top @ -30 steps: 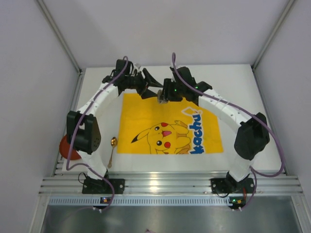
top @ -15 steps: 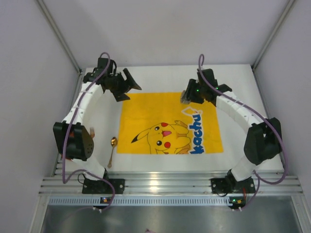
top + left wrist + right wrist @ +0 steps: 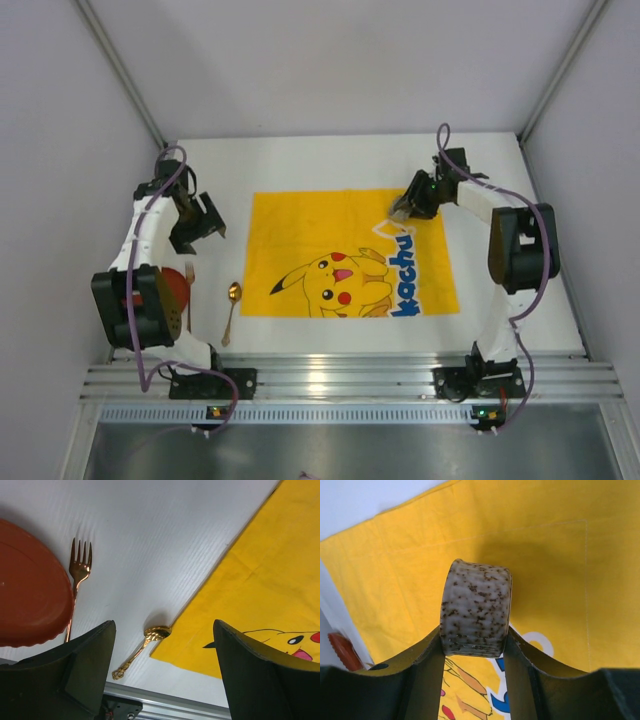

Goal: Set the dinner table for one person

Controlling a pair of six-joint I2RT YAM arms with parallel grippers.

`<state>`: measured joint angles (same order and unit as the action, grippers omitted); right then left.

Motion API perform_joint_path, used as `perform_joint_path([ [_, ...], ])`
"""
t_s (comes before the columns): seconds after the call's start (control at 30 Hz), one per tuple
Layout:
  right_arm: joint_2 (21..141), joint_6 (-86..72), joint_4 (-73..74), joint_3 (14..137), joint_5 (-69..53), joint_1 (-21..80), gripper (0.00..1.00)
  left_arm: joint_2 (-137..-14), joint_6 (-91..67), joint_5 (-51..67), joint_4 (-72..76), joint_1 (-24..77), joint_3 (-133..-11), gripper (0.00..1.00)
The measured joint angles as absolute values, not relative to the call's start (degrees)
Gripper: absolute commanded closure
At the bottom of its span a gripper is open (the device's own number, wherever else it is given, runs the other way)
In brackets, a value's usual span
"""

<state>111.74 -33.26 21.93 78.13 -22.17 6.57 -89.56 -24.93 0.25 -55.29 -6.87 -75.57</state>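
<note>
Far left on the dinner table [image 3: 300, 160], a red plate [image 3: 30, 605] lies bare where visible, a fork [image 3: 80, 562] beside it, a spoon [image 3: 145, 641] just beside the yellow mat [image 3: 350, 250]. My left gripper [image 3: 203, 222] hangs spread and empty near them. My right gripper [image 3: 475, 642] clamps a speckled cup [image 3: 476, 607] over the mat's far right corner; its inside is hidden. I judge cup placement in hand: next, lower upright, then release

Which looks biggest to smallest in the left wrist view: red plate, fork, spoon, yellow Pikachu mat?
1. Yellow Pikachu mat, cut off by the frame
2. Red plate, also cut off
3. Gold fork
4. Gold spoon
</note>
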Motion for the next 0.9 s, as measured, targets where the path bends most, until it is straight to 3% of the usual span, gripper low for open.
perform_joint_path([
  [0.17,112.3,-33.1,20.7,78.4,-23.4,5.4,1.0,-87.1,-23.6,-1.2,-55.8,-6.9,-73.4,0.16],
  [0.23,112.2,-32.9,20.1,78.0,-23.5,4.5,0.79,-85.9,-23.3,-1.9,-55.8,-6.9,-73.0,0.16],
  [0.27,112.1,-32.8,19.5,77.2,-24.0,3.9,0.53,-85.5,-23.1,-2.4,-55.8,-7.0,-72.8,0.17],
  [0.37,111.2,-32.0,19.0,75.7,-23.6,2.8,0.31,-85.0,-22.7,-3.8,-55.8,-7.1,-72.1,0.17],
  [0.6,110.7,-28.2,22.1,73.5,-21.2,2.1,0.28,-85.0,-22.5,-6.9,-56.3,-7.7,-70.5,0.15],
  [0.7,110.1,-27.0,22.9,73.5,-20.2,2.1,0.28,-85.0,-22.5,-9.0,-56.7,-7.9,-70.5,0.03],
  [0.9,105.6,-25.4,25.3,73.5,-18.4,2.1,0.28,-85.0,-22.8,-16.6,-57.3,-8.5,-69.9,0.02],
])
